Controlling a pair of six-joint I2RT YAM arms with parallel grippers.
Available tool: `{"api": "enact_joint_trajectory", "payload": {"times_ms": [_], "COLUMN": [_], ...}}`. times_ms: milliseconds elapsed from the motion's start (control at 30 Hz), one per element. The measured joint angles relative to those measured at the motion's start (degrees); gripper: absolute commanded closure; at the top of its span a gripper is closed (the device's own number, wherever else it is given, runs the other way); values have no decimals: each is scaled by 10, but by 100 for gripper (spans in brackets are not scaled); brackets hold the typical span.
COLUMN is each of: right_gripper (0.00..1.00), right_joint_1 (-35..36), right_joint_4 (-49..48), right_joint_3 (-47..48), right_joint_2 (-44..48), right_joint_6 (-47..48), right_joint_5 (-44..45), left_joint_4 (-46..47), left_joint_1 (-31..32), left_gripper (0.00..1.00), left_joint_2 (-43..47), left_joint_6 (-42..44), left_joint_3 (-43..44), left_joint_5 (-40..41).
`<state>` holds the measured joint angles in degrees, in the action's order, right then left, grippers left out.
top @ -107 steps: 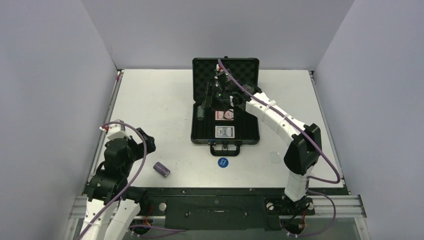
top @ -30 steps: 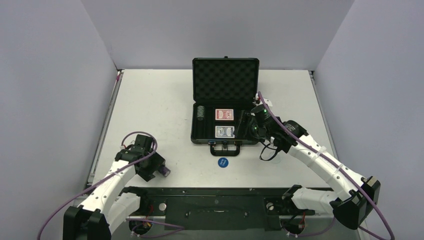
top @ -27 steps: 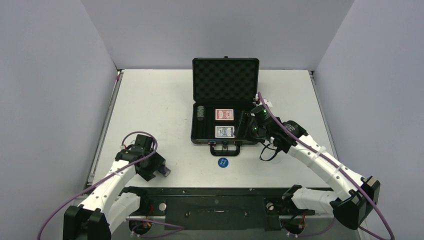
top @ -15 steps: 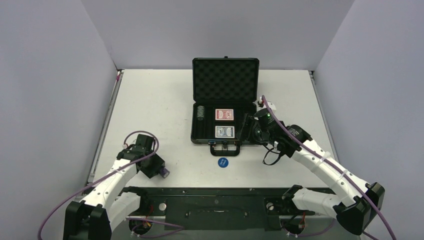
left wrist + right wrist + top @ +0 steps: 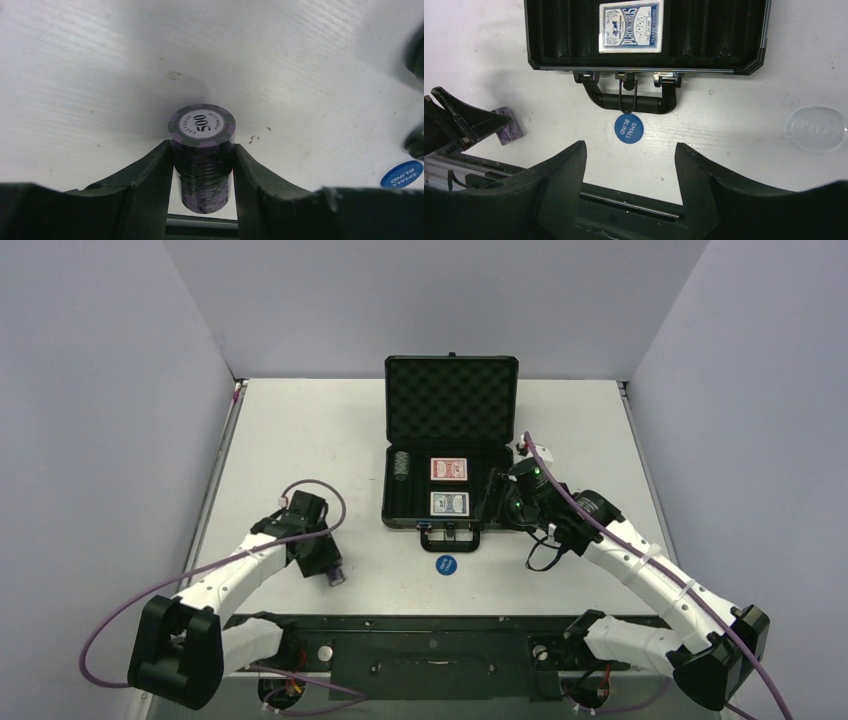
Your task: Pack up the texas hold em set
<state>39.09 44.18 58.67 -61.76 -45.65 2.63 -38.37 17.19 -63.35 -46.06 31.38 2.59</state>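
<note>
The black case (image 5: 450, 524) lies open at mid-table, its foam lid (image 5: 452, 400) tipped back. Inside are a red deck (image 5: 450, 469), a blue deck (image 5: 449, 503) (image 5: 630, 27) and a grey chip stack (image 5: 401, 465) in the left slot. My left gripper (image 5: 325, 565) (image 5: 202, 147) is shut on a purple chip stack (image 5: 335, 576) (image 5: 202, 155), a finger against each side. My right gripper (image 5: 630, 150) (image 5: 497, 498) hovers open by the case's front right corner, nothing between its fingers. A blue disc (image 5: 446, 565) (image 5: 630, 128) lies before the case's handle (image 5: 629, 101).
A clear disc (image 5: 816, 129) rests on the table right of the blue one. The table's near edge and black mounting rail (image 5: 430, 635) run just behind both grippers. Grey walls close in the left, back and right sides.
My left gripper has closed on the purple chip stack and shifted a little right and away from the near edge with it. The right arm has edged slightly right.
</note>
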Motion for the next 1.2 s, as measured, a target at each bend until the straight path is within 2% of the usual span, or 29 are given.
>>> {"api": "enact_joint_trajectory", "payload": {"times_ms": [67, 167, 233, 300, 600, 833, 1200], "right_gripper": [39, 39, 39, 39, 39, 39, 39], "right_joint_1": [0, 0, 0, 0, 0, 0, 0], "right_joint_4": [0, 0, 0, 0, 4, 5, 9], "right_joint_3": [0, 0, 0, 0, 0, 0, 0], "right_joint_2": [-2, -2, -2, -2, -2, -2, 8], "right_joint_6": [0, 0, 1, 2, 2, 2, -2], "right_joint_5": [0, 0, 0, 0, 2, 2, 2], "left_joint_4": [0, -1, -3, -8, -54, -52, -50], "left_joint_1": [20, 51, 59, 63, 87, 102, 110], "left_gripper": [61, 40, 33, 31, 32, 37, 54], "left_joint_2": [-24, -50, -54, -55, -28, -19, -66], "left_joint_6": [17, 33, 36, 34, 3, -51, -80], "left_joint_3": [20, 48, 58, 67, 76, 73, 55], "left_joint_5": [8, 19, 22, 27, 51, 39, 35]}}
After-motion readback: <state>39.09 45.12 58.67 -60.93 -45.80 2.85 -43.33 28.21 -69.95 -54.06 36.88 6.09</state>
